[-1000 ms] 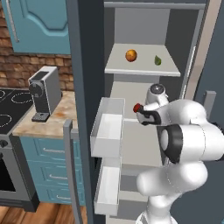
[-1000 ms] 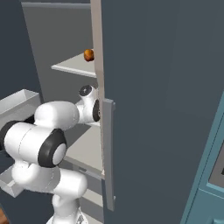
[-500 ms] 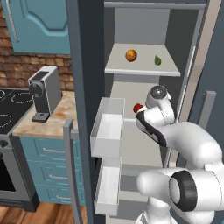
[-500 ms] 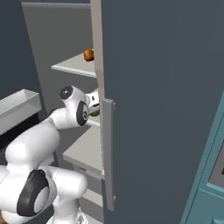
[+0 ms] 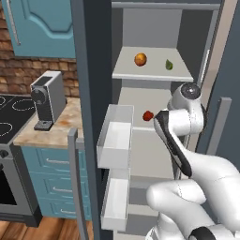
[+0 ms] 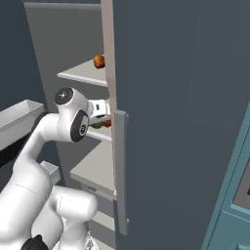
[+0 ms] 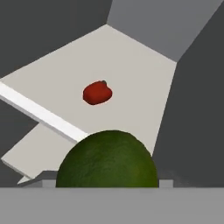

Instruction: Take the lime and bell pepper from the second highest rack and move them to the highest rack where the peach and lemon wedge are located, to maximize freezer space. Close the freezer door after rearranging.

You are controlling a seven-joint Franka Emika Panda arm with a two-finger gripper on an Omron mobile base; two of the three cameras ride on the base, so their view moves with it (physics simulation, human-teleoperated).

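We have the lime (image 7: 108,159) right up against our hand camera, so close that the claw (image 6: 102,118) appears clamped on it, though the fingertips themselves are hidden and we cannot tell for certain. The bell pepper (image 5: 147,116) lies on the second highest rack (image 5: 136,101), beyond the lime and deeper in. The highest rack (image 5: 150,74), carrying the peach (image 5: 140,59) and lemon wedge (image 5: 168,65), sits directly above the lime, so we judge the next move is to draw the lime back out from under it before lifting.
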